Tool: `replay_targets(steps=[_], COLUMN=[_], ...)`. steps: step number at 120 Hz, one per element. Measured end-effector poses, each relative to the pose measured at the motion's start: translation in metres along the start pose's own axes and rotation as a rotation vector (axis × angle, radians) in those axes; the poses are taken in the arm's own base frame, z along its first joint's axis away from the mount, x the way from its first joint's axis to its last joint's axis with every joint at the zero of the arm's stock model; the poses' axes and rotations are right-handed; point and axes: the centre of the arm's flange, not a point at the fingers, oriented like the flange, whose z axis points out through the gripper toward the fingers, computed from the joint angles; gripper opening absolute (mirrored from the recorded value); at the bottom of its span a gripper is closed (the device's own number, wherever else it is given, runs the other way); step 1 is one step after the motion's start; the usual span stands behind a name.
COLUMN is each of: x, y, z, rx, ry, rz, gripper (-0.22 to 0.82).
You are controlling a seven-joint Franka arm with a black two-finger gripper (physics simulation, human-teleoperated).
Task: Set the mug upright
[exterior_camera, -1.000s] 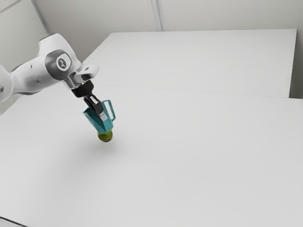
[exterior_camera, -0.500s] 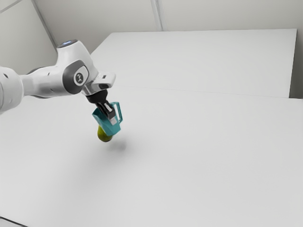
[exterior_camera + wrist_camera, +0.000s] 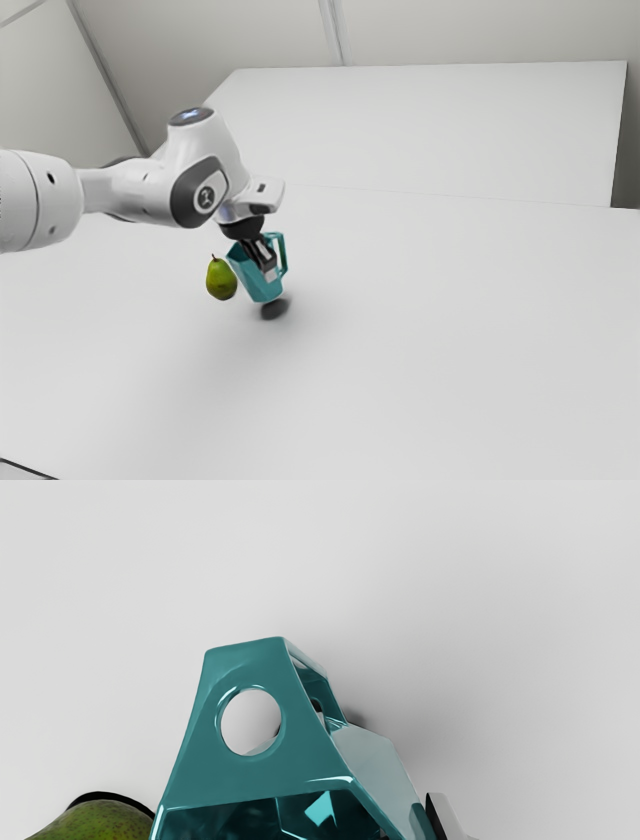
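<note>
While its fingers were clamped on the wall of a teal mug (image 3: 258, 276), a Franka arm's black gripper (image 3: 267, 270) held the piece tilted, apparently just clear of the white table (image 3: 420, 330). One finger (image 3: 442, 817) pressed the outside; the other was probably inside the mouth, though that could not be made out for certain. The wall grip appeared chosen to leave the base free to meet the tabletop, with the handle (image 3: 283, 253) out of the way at about two o'clock on the mug in the exterior view.

The mouth faced roughly eleven o'clock and the base five, with a dark shadow (image 3: 274, 309) just beyond the base, a sign that the mug was aloft. It did not stand upright; the job seemed to call for levelling the base and then setting it down, with a risk of tipping if released on an edge.

At nine o'clock, close by the mug, stood a green pear (image 3: 221, 279), a likely obstacle to any swing that way; whether the two touched was hard to tell.

The arm (image 3: 140, 190) reached in from nine o'clock, its wrist bent over the mug and its fingers slanting down toward five.
</note>
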Motion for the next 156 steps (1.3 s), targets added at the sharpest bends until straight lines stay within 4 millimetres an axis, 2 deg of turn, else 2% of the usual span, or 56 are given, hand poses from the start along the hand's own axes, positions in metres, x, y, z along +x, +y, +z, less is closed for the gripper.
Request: replay_targets(steps=[23,55,88,112,156], x=[-0.003,0.003,-0.002,-0.002,-0.003], y=[-0.006,0.009,0.011,0.011,0.012], z=[0.011,0.024,0.041,0.043,0.044], rx=[0.056,0.121,0.132,0.142,0.143], ry=[-0.01,-0.016,-0.027,-0.019,-0.018], rz=[0.009,0.057,0.043,0.034,0.034], gripper=[-0.17,-0.17,-0.17,-0.17,0.08])
